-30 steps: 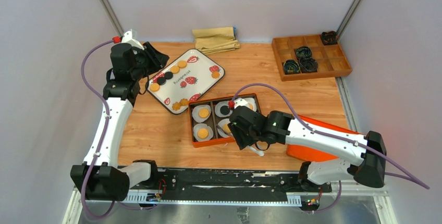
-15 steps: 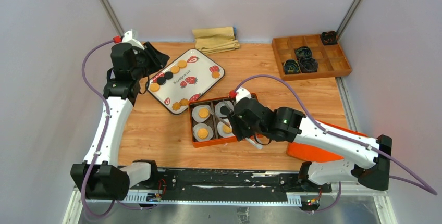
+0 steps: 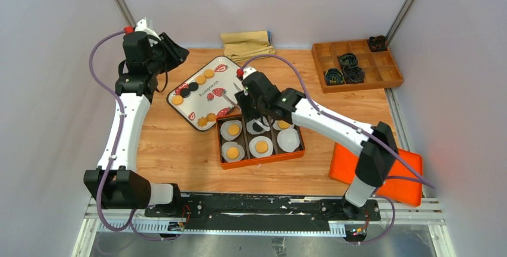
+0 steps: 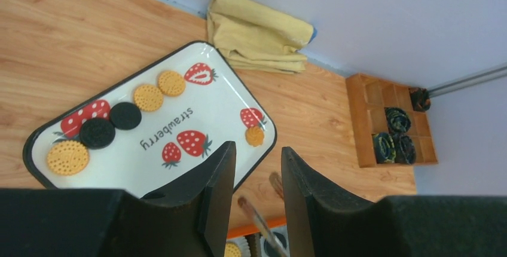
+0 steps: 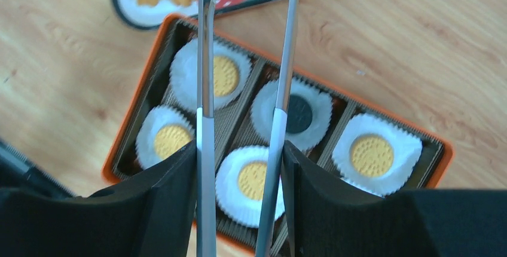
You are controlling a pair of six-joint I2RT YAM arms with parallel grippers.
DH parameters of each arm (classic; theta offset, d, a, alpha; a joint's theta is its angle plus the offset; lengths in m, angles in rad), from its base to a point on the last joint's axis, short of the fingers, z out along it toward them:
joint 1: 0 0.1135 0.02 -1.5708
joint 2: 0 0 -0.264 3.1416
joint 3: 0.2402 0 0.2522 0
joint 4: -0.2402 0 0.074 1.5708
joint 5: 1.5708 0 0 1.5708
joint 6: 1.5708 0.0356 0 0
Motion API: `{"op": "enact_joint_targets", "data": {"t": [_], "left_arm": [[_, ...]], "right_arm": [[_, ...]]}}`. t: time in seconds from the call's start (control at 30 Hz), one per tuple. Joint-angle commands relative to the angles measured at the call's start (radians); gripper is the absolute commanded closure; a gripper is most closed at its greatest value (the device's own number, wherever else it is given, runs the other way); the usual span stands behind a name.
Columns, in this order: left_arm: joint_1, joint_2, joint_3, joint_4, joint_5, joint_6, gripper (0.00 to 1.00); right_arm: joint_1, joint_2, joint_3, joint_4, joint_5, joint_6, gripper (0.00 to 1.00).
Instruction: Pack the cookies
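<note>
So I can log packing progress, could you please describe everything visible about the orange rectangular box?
The orange rectangular box lies flat on the wooden table beside the strawberry-printed tray. Brown corrugated dividers split it into three compartments, each holding two white pleated paper cups. Four cups hold golden round cookies, one a black cookie; the near right cup looks empty. Metal tongs hang over it.

A: Is the light good?
B: Yes, bright and even from above; shadows on the bench (image 3: 179, 149) are soft, only the tongs (image 5: 206, 149) shine a little.
A: Everything sharp?
B: Not the dark fingers (image 4: 215, 203) near both wrist lenses; they are blurred.
</note>
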Motion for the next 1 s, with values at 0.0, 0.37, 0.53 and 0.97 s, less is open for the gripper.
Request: {"op": "enact_joint_targets", "data": {"t": [0.0, 0.37, 0.53, 0.97], "left_arm": [[0.008, 0.000, -0.002, -0.058, -0.006, 0.017, 0.60], [0.007, -0.041, -0.061, -0.014, -0.001, 0.024, 0.58], [0.008, -0.042, -0.069, -0.008, -0.005, 0.030, 0.57], [0.009, -0.049, -0.088, 0.014, 0.009, 0.019, 0.57]], "right_arm": [[-0.106, 0.111, 0.118, 0.048, -0.052, -0.067, 0.47], [-0.282, 0.376, 0.289, 0.033, -0.190, -0.104, 0.51], [-0.305, 0.414, 0.297, 0.031, -0.214, -0.104, 0.52], [-0.323, 0.412, 0.248, 0.010, -0.173, -0.114, 0.52]]}}
